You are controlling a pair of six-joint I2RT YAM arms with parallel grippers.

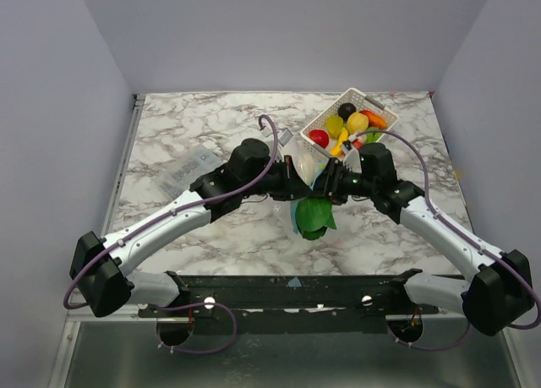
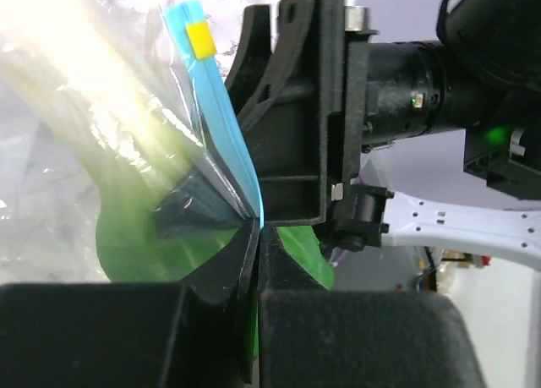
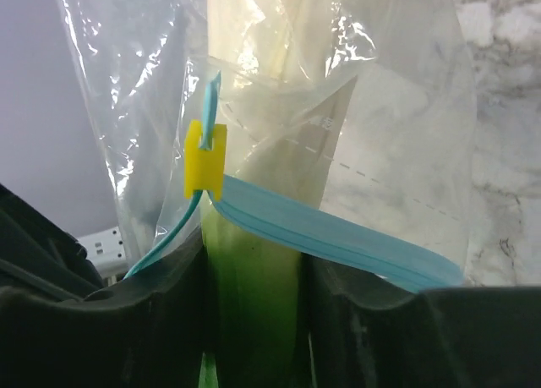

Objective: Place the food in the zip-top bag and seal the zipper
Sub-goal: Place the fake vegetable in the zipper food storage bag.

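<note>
The zip-top bag hangs between my two grippers at the table's middle. A toy vegetable with a white stalk and green leaf is stalk-first in its mouth, with the leaf hanging out toward me. My left gripper is shut on the light blue zipper at the bag's mouth edge. My right gripper is partly open around the vegetable's stalk, one finger on each side. The zipper runs across the stalk, and its yellow slider sits at the left end.
A white basket at the back right holds more food: red, yellow, dark purple and orange pieces. A smaller clear packet lies on the marble table to the left.
</note>
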